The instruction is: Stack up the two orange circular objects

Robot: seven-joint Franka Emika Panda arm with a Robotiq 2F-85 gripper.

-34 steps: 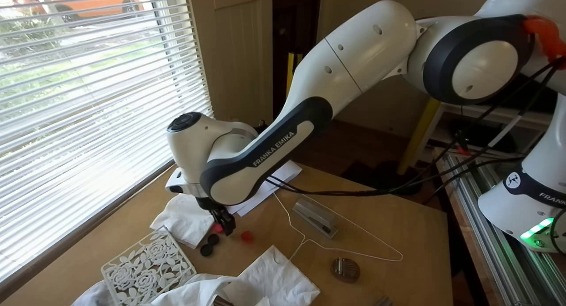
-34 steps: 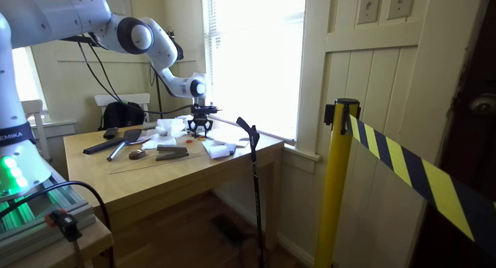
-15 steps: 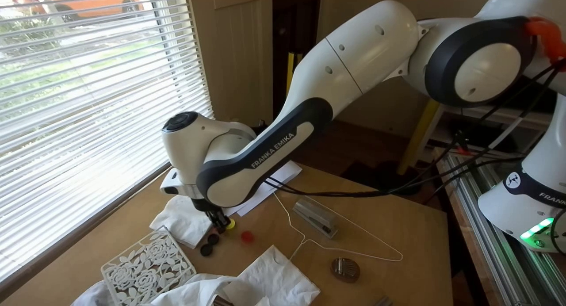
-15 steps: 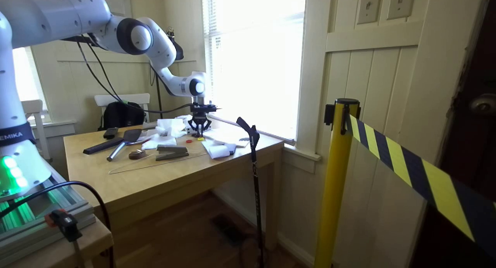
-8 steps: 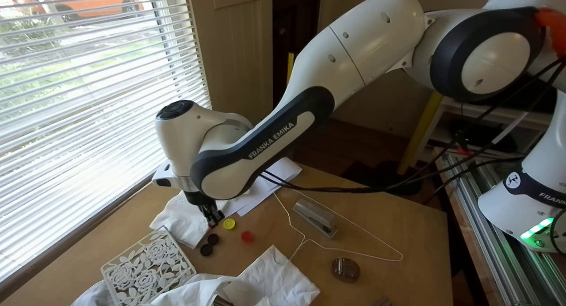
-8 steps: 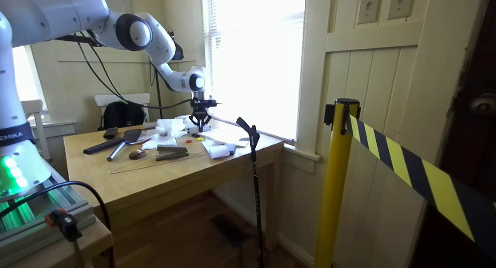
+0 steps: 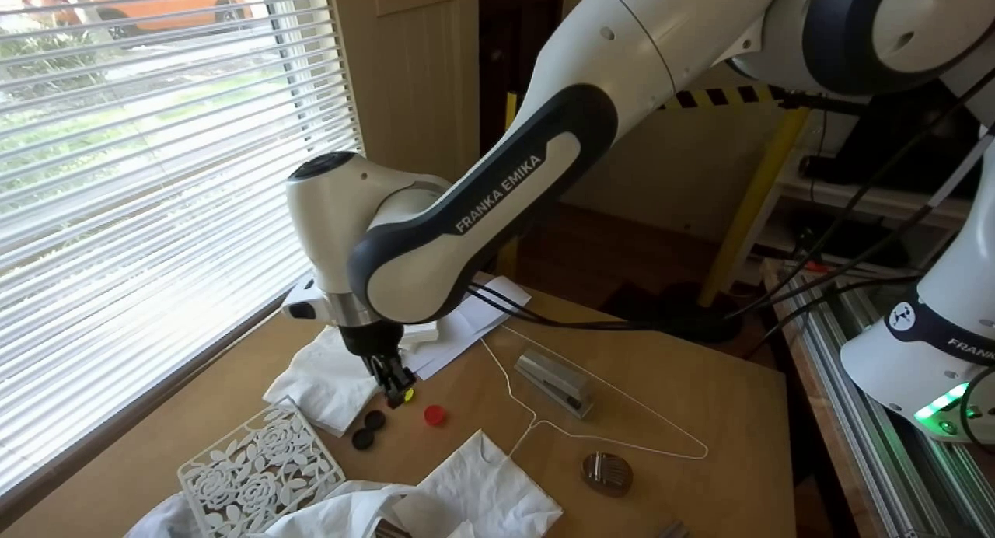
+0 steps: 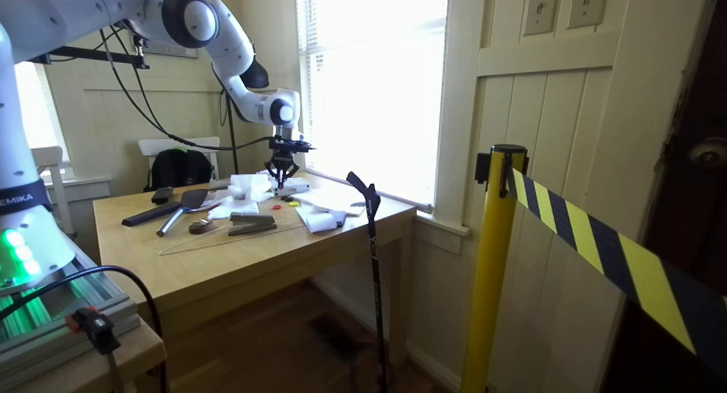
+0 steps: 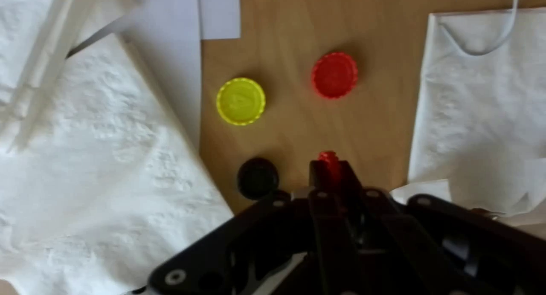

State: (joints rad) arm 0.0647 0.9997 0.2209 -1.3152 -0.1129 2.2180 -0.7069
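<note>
The two orange circular objects look like small red ridged caps. One red cap [image 9: 335, 75] lies flat on the wooden table in the wrist view, and this same cap [image 7: 434, 415] shows in an exterior view. The second red cap [image 9: 328, 156] is pinched on edge between the fingertips, only a sliver of it showing. My gripper [image 9: 335, 169] is shut on it, its fingers nearly together. In both exterior views the gripper [image 7: 398, 394] [image 8: 280, 184] hangs above the table, apart from the cap lying there.
A yellow cap [image 9: 241, 101] and a black cap [image 9: 257, 178] lie close by; another black cap [image 7: 362, 439] shows in an exterior view. White cloths [image 7: 490, 487], a lattice panel [image 7: 260, 472], a stapler [image 7: 553, 382] and a wire hanger [image 7: 614, 445] surround the area.
The gripper has shut on a red cap beside the yellow and black ones and risen off the table with it. Most recently it has moved mainly upward. The other caps stay where they lay.
</note>
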